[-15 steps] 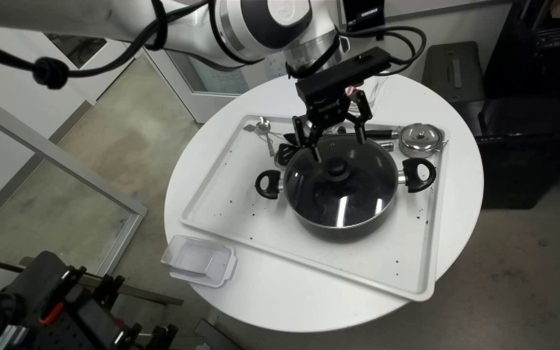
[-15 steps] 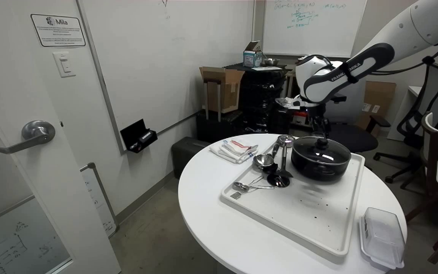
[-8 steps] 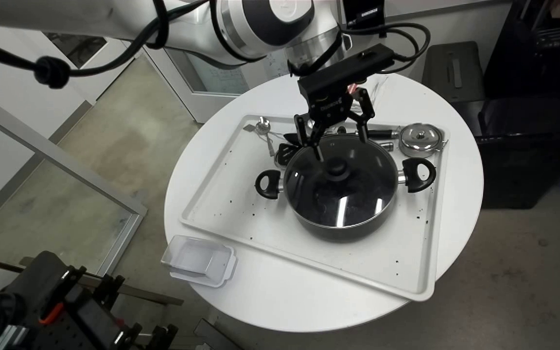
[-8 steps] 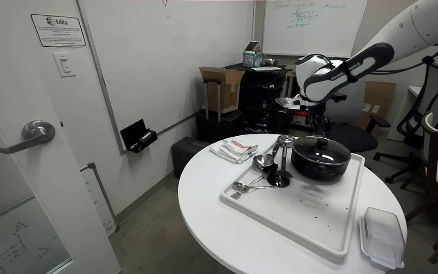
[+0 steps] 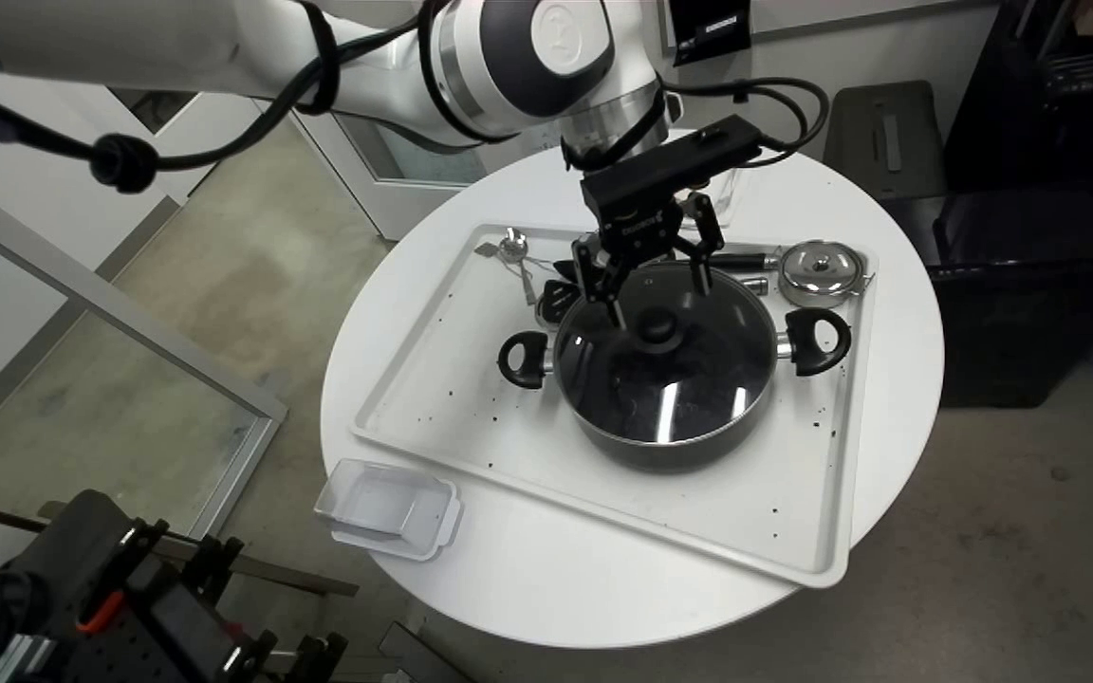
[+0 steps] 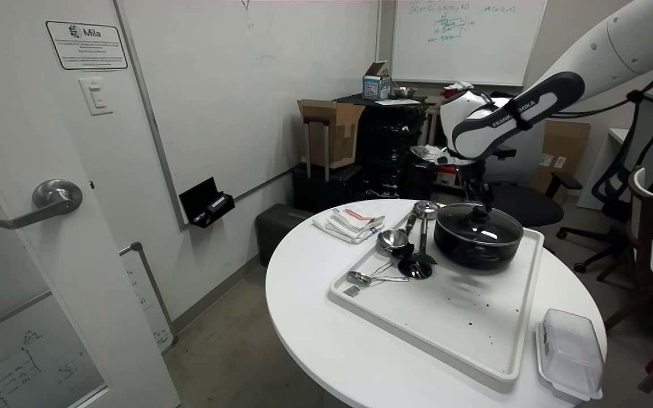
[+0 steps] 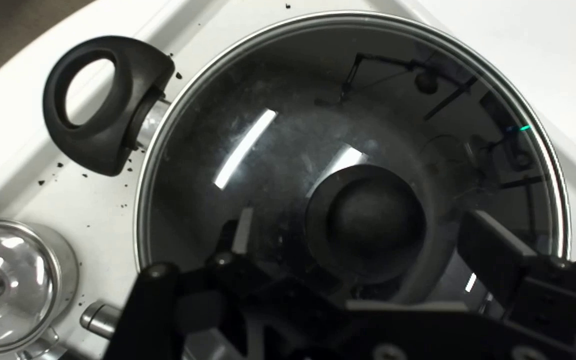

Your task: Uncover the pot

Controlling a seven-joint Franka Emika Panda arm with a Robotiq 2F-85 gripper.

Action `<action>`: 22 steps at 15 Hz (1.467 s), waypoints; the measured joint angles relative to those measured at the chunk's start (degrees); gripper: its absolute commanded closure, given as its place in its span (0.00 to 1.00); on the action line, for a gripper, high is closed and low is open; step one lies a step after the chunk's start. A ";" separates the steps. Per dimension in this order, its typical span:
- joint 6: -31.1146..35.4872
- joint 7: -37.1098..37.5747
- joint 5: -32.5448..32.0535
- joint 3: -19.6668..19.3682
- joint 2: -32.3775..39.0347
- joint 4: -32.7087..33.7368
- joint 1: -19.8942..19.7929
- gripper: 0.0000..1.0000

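- In an exterior view the pot [image 5: 668,459] stands on a white tray [image 5: 442,389] on a round table [image 5: 594,607], covered by a dark glass lid [image 5: 698,375] with a black knob [image 5: 657,325].
- The gripper [image 5: 660,302] hangs above the lid near the knob, jaws well parted, holding nothing.
- Utensils [image 5: 741,262] lie behind the pot, some of them partly hidden by the gripper; a black slotted turner [image 5: 560,300] and a silver spoon [image 5: 513,249] show.
- A small silver vessel [image 5: 822,273] stands near one side handle [image 5: 800,343] of the pot; a clear plastic box [image 5: 390,507] sits on the table outside the tray.
- In an exterior view the utensils crowd one side of the pot, a silver ladle [image 6: 393,239] among them, and a folded cloth [image 6: 349,225] lies just beside the tray.
- The gripper's tips are above the lid and do not touch it.
- In the wrist view the knob shows between the widely spaced fingers [image 7: 489,256], a gap on either side of it.
- The small silver vessel and a side handle lie off to one side, dark specks [image 7: 178,76] on the tray around them.
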 measured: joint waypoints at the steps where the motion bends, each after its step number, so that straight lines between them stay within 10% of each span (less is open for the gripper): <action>1: 0.09 0.00 0.07 0.01 0.07 -0.11 -0.07 0.00; 7: 3.13 0.00 0.36 0.14 0.02 -2.10 -0.66 0.00; 17: 9.24 0.00 0.39 0.29 -2.78 -7.49 -0.96 0.73; 22: 12.97 0.00 0.43 0.39 -5.06 -11.61 -1.28 0.75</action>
